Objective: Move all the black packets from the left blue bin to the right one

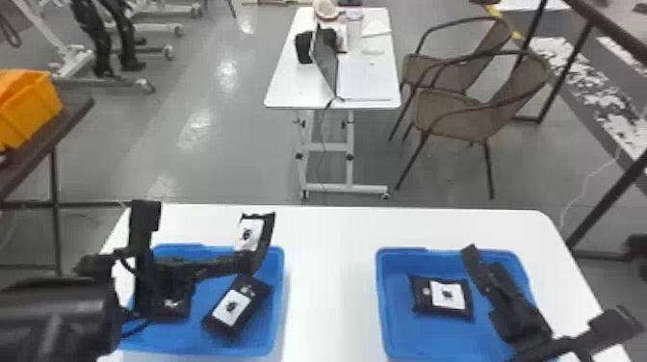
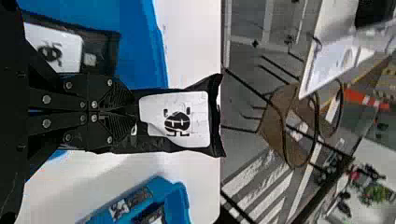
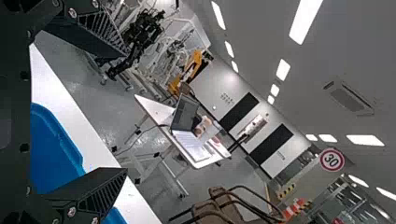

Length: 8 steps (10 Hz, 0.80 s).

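Note:
My left gripper (image 1: 248,262) is shut on a black packet (image 1: 263,238) with a white label, held over the back right part of the left blue bin (image 1: 278,298). In the left wrist view, the gripper (image 2: 128,112) pinches the end of that packet (image 2: 177,120). Below it in the left bin lie a labelled packet (image 1: 236,308) and another, partly hidden by the arm (image 1: 173,308). One black packet (image 1: 445,297) lies in the right blue bin (image 1: 380,289). My right gripper (image 1: 544,289) stands open over that bin's right side; in the right wrist view its gripper (image 3: 123,112) has nothing between its fingers.
Both bins stand on a white table (image 1: 332,269), with a strip of tabletop between them. Beyond it are a small white table (image 1: 308,86) with a laptop, brown chairs (image 1: 447,110), and an orange bin (image 1: 29,108) on a dark table at the left.

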Each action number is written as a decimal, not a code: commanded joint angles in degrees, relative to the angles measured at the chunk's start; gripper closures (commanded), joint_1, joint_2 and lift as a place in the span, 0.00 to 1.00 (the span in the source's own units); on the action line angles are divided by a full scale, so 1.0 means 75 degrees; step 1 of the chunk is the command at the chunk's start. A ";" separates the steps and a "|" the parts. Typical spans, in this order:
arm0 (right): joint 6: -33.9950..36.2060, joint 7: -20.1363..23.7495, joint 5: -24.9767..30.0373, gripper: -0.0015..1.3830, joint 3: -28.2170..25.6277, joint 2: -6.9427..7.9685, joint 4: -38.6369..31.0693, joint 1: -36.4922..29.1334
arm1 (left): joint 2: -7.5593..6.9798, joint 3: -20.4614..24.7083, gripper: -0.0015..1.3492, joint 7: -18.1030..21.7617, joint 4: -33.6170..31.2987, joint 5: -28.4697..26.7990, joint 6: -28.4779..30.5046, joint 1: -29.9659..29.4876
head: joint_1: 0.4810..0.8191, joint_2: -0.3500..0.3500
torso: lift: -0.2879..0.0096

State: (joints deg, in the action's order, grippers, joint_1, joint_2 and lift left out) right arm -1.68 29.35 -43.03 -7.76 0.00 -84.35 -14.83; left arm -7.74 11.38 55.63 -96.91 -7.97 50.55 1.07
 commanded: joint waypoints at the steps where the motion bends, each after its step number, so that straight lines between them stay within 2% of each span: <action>1: 0.0083 0.0130 0.0125 0.10 0.0179 0.0007 0.0114 0.0232 | 0.0001 -0.0686 0.89 0.0375 0.0042 -0.0612 -0.0319 0.0420 | 0.63 0.50 | 0.97; 2: 0.0165 0.0236 0.0277 0.10 0.0332 0.0007 0.0091 0.0360 | 0.0024 -0.1049 0.89 0.0633 0.0277 -0.0859 -0.0471 0.0760 | 0.63 0.48 | 0.97; 5: 0.0189 0.0611 0.0441 0.10 0.0882 -0.0082 0.0102 0.0724 | 0.0118 -0.1869 0.89 0.0844 0.1507 -0.0870 -0.1409 0.1615 | 0.63 0.47 | 0.97; 8: 0.0400 0.0775 0.0417 0.11 0.1246 -0.0082 0.0220 0.1099 | 0.0540 -0.2467 0.89 0.1500 0.2972 -0.0741 -0.2440 0.2518 | 0.63 0.43 | 0.97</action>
State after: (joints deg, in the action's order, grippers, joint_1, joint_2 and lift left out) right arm 1.01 35.17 -39.89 1.06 -0.61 -83.02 -7.14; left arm -4.30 -6.24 66.83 -76.39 -13.74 33.37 18.78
